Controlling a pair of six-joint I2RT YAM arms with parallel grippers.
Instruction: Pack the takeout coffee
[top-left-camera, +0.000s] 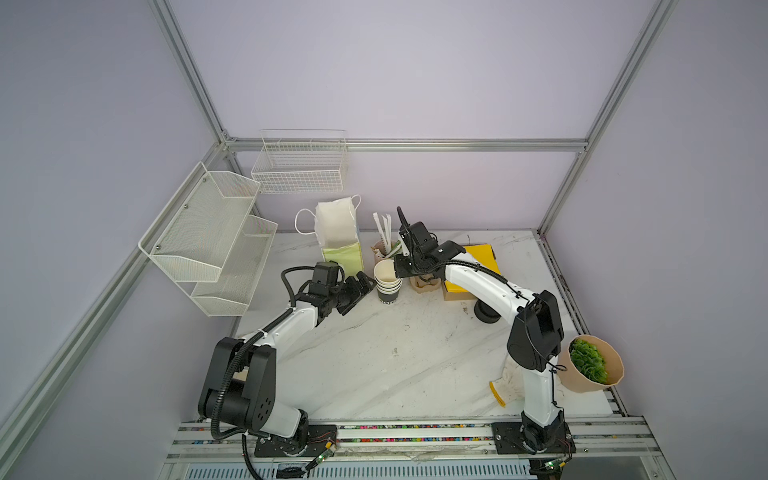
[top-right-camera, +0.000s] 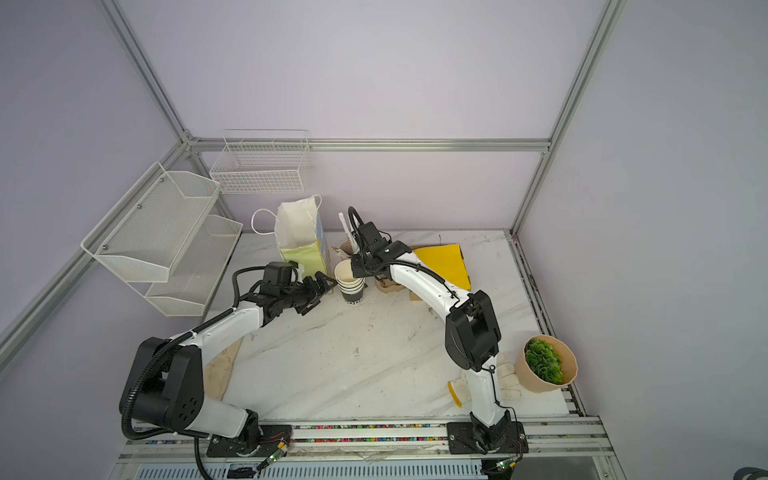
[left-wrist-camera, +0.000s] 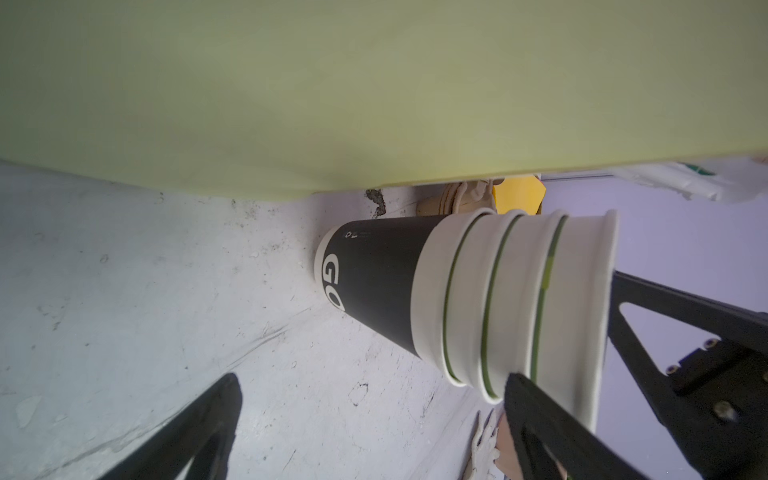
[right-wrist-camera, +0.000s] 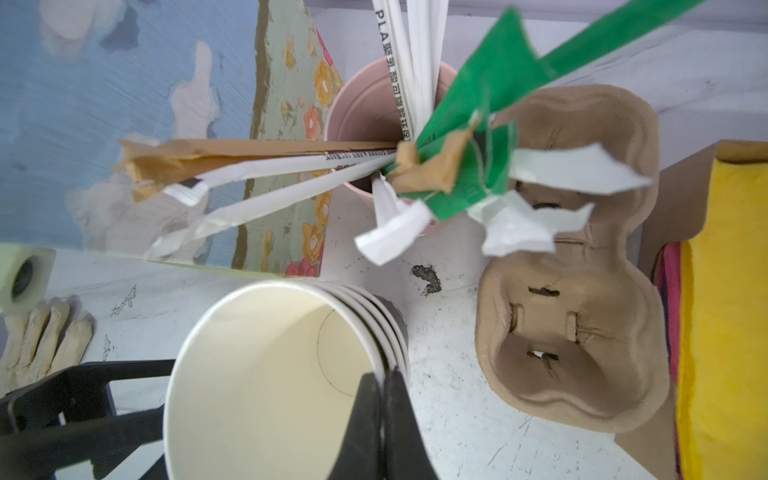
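A stack of nested cups (top-left-camera: 387, 282) (top-right-camera: 350, 282) with white insides stands on the marble table; the lowest has a black lettered side (left-wrist-camera: 374, 282). My right gripper (top-left-camera: 395, 272) (right-wrist-camera: 382, 384) comes from above and is shut on the rim of the top nested cup (right-wrist-camera: 270, 374), one finger inside and one outside. My left gripper (top-left-camera: 365, 283) (left-wrist-camera: 376, 419) is open beside the stack, one finger (left-wrist-camera: 536, 415) close against the rims. The pale green paper bag (top-left-camera: 338, 237) (left-wrist-camera: 374, 83) stands open just behind it. The takeout coffee is out of view.
A pink cup of wrapped straws (top-left-camera: 382, 249) (right-wrist-camera: 365, 112) stands behind the stack, with a pulp cup carrier (top-left-camera: 424, 284) (right-wrist-camera: 582, 332) and a yellow pad on a box (top-left-camera: 482, 253) to its right. Wire shelves (top-left-camera: 208, 232) hang left. A plant pot (top-left-camera: 590, 365) and gloves (top-left-camera: 509, 382) sit front right.
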